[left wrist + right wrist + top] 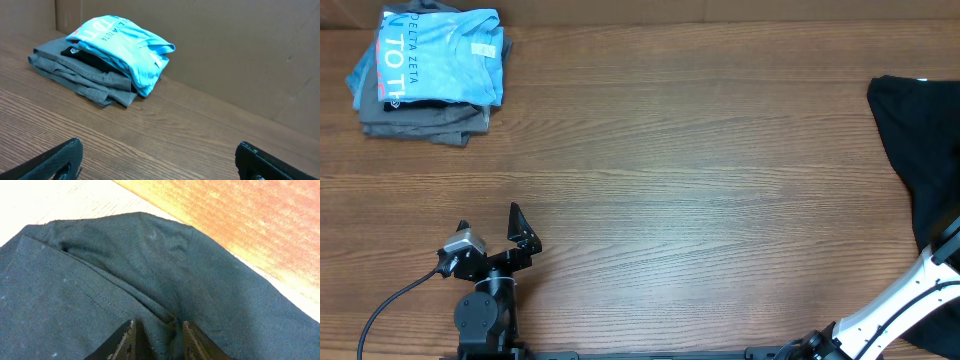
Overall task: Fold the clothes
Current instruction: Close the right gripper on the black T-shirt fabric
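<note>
The clothes, a black T-shirt (918, 140), lie at the table's right edge, partly cut off by the overhead view. In the right wrist view the black fabric (100, 280) fills most of the frame, a stitched hem running across it. My right gripper (159, 324) is part open around a raised fold of that fabric, a finger on each side of it. In the overhead view both arms show, the right one reaching off the right edge. Far from the shirt, my left gripper (489, 217) (159, 145) stands open at the front left, with bare wood between its fingers.
A folded light blue T-shirt with white lettering (440, 55) (122, 45) lies on top of grey folded garments (420, 120) (80, 75) at the back left corner. A brown wall (225, 50) rises behind the wooden table (670, 170).
</note>
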Robot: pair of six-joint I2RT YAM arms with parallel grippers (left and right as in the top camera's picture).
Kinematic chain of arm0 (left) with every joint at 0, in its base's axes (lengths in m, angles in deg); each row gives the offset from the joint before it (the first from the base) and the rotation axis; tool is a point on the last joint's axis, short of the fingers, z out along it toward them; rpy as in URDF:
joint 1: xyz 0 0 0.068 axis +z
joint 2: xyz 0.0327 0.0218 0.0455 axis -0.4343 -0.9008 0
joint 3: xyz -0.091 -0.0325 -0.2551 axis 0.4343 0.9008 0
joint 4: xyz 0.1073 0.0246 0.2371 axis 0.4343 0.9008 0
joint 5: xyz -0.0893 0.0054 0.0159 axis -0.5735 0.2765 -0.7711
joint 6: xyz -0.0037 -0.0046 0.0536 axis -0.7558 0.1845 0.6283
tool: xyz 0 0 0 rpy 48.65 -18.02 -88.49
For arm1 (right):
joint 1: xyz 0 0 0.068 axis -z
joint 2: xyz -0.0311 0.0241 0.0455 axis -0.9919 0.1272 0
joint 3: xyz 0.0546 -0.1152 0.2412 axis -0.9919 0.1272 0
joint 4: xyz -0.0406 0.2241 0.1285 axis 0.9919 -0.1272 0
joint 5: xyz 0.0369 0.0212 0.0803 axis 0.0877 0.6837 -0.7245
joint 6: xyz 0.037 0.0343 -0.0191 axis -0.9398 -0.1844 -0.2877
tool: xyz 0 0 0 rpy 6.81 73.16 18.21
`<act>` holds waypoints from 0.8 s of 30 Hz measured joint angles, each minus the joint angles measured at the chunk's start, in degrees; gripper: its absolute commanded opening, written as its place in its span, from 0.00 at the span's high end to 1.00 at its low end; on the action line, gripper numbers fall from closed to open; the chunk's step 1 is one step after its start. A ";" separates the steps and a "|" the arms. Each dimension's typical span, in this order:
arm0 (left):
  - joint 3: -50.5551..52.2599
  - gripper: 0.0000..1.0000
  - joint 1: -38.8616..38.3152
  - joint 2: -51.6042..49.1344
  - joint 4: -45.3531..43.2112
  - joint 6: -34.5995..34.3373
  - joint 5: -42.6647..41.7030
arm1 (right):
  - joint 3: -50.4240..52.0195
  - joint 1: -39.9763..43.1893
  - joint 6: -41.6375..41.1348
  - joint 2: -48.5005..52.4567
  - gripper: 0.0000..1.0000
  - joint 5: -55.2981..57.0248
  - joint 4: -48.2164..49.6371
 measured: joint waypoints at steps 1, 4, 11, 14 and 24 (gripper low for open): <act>0.00 0.00 0.00 0.00 0.00 0.00 -0.02 | 0.00 0.00 0.00 0.00 0.65 -0.11 0.09; 0.00 0.00 0.00 0.00 0.00 0.00 -0.02 | 0.00 0.00 -0.04 0.09 0.60 -0.24 0.66; 0.00 0.00 0.00 0.00 0.00 0.00 -0.02 | 0.00 0.04 0.02 2.05 0.59 -0.42 1.07; 0.00 0.00 0.00 0.00 0.00 0.00 0.00 | 0.00 0.04 0.17 2.97 0.69 -0.44 1.18; 0.00 0.00 0.00 0.00 0.00 0.00 0.00 | 0.00 0.02 0.02 3.02 0.73 -0.57 1.62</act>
